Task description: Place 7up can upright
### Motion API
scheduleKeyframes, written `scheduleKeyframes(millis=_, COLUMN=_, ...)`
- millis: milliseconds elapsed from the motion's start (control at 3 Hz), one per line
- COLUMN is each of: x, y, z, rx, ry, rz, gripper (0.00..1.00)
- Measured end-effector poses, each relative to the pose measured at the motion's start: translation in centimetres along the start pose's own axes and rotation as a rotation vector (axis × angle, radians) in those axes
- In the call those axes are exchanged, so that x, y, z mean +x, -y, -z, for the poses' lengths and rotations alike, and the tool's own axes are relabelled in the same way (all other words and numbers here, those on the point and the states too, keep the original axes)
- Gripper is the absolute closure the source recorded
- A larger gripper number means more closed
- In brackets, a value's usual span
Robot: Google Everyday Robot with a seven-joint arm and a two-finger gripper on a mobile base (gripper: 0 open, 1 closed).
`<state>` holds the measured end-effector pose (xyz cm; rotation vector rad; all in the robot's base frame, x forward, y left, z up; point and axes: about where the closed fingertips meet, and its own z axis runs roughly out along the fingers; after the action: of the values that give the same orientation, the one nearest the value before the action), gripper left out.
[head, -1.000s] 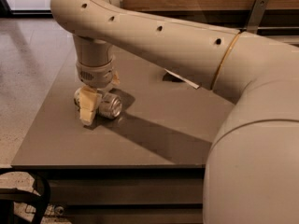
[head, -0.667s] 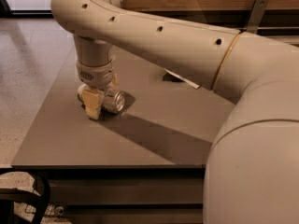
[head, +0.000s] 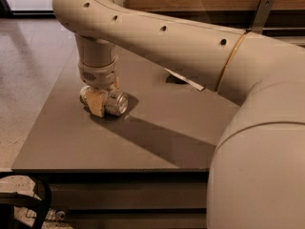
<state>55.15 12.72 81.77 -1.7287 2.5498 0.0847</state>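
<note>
The 7up can (head: 118,104) lies on its side on the grey table (head: 157,137), left of the middle, with its silver end facing front right. My gripper (head: 106,97) comes straight down from the arm's wrist onto the can. One tan finger (head: 96,102) stands in front of the can's body and the other is behind it. The jaws are closed on the can, which rests on the tabletop. The can's lettering is hidden by the finger.
A thin flat pale object (head: 185,79) lies on the table behind, partly under my arm. The table's left and front edges are near the can. A dark curved object (head: 33,199) stands on the floor at bottom left. My arm fills the right side.
The gripper has closed on the can, which has stayed in about the same place on the table. The can still lies on its side.
</note>
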Motion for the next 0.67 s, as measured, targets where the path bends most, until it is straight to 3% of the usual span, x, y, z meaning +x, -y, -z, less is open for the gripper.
scheduleKeyframes(millis=333, x=-0.13, y=0.00, z=-0.14, rx=0.000, ry=0.003, rz=0.001, gripper=1.00)
scheduleKeyframes(millis=667, x=-0.14, y=0.00, z=-0.15, rx=0.000, ry=0.003, rz=0.001, gripper=1.00)
